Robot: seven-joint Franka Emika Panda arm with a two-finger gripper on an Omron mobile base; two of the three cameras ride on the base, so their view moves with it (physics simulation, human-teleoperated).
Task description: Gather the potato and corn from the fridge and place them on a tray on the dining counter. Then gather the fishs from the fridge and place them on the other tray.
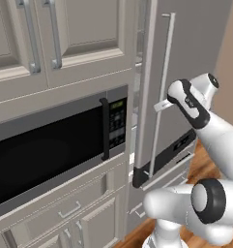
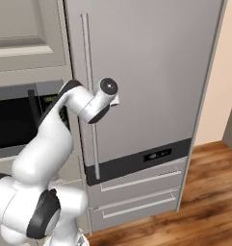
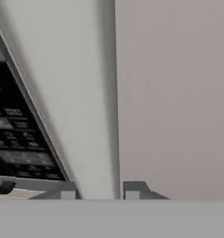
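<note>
The fridge [image 2: 146, 81] is the tall grey door on the right of the scene, next to the black microwave [image 1: 45, 150]. The door looks a little bit open on its left edge in the left base view, where a thin gap shows beside the cupboards [image 1: 65, 38]. The potato, the corn and the fish must be inside, so I cannot see them.

The long thin silver handle [image 2: 90, 96] runs up and down near the left edge of the door. The pincer [image 1: 160, 105] is right at this bar, about halfway up. In the hand view the two finger tips [image 3: 67, 190] stand apart, and a shadowed vertical strip runs up between them, which may be the handle. I cannot tell if they squeeze it or only sit around it.

I think a fridge door is big, stiff and heavy. It will not bend or break. It swings on a hinge, so it should be pulled in a curve, slowly. The bar is smooth metal and could slip, so the best place to hold is the middle of the bar, with the fingers on both sides of it.

Below the door are two drawers [image 2: 136, 192] with their own thin bars. The floor [image 2: 204, 192] is brown wood.
</note>
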